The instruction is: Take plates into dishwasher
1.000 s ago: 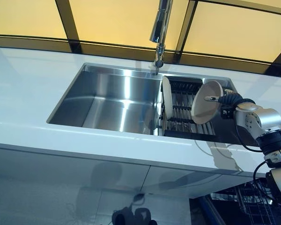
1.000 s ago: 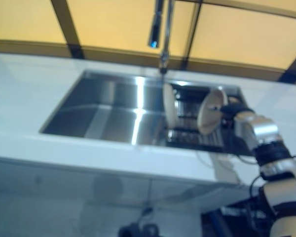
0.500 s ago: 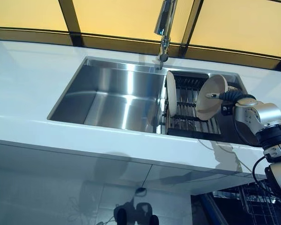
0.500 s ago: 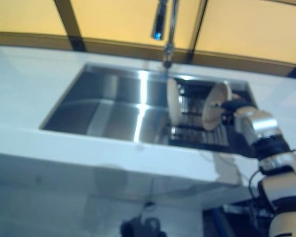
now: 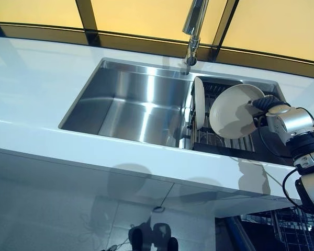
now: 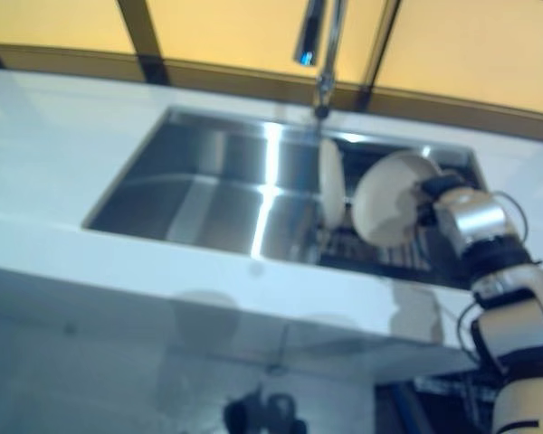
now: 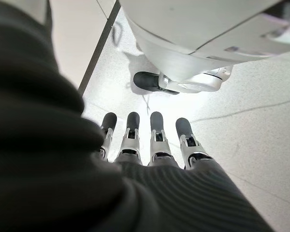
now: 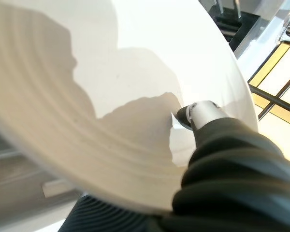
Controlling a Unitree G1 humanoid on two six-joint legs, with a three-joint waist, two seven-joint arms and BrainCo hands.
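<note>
Since 1 s ago the plate (image 5: 234, 118) in the right hand (image 5: 262, 106) has turned: then it stood with its face partly turned away over the rack, now its broad round face shows toward the camera, tilted, above the dark dish rack (image 5: 224, 142) in the right part of the sink (image 5: 141, 104). The whole view has also shifted, so the camera has moved. The plate is cream-white, round, with faint concentric rings on its face; the right wrist view shows the thumb (image 8: 200, 112) pressed on that face near the rim, so the hand pinches the plate at its right edge. A 2nd plate (image 5: 199, 110) stands upright on edge in the rack, just left of the held one. The faucet (image 5: 193, 29) hangs over the sink's back edge. The left hand (image 7: 150, 145) shows only in its own wrist view, fingers straight, holding nothing, over pale floor.
</note>
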